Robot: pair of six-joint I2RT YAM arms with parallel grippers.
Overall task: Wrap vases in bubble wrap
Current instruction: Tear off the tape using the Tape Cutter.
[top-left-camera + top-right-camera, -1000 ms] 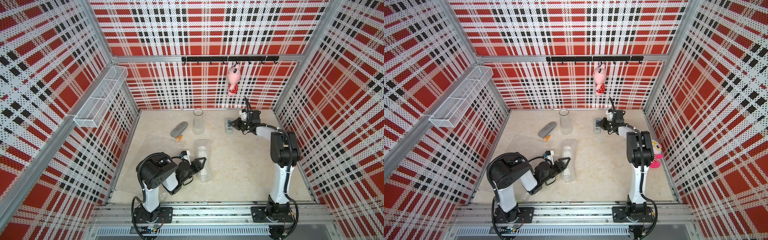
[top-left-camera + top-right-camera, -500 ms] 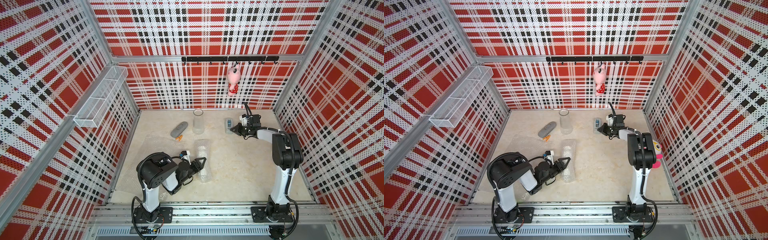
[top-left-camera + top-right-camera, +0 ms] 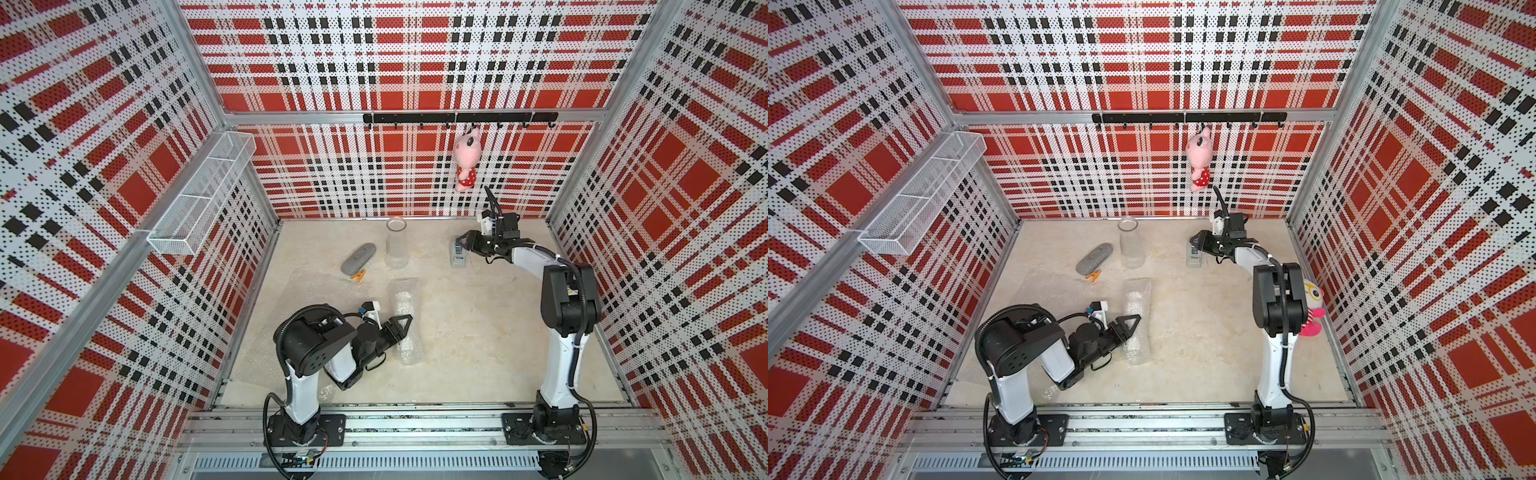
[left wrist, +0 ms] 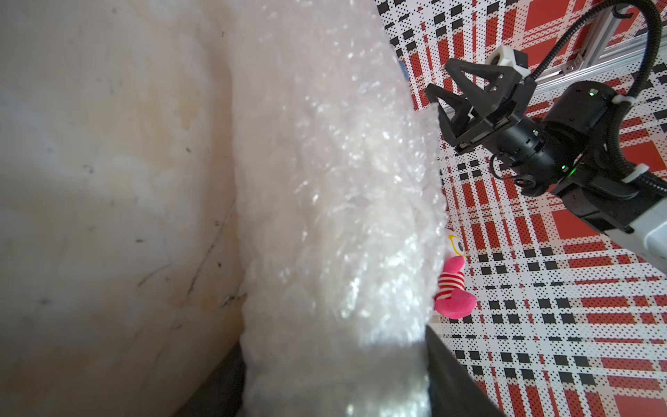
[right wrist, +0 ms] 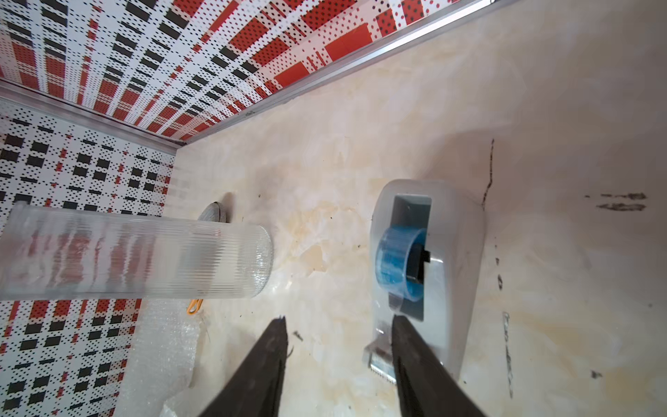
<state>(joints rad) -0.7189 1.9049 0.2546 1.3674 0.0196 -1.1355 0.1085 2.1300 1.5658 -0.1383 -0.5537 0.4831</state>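
Plaid walls box in a pale, stone-look tabletop [image 3: 490, 332]. Toward 1 o'clock the right gripper [image 5: 338, 319], pinched shut a second ago at the tape dispenser [image 5: 454, 252], now has its jaws parted, one finger over the cutter end. Whether any tape has come free I cannot tell, so I judge the sealing strip still to be fetched. Near 7 o'clock the left gripper [image 3: 401, 324] stays clamped on the bubble-wrapped vase [image 3: 406, 303], holding the roll closed. At 11 o'clock the clear vase [image 3: 396, 245] stands bare and upright, a spare sheet [image 3: 316, 286] flat at 9 o'clock.
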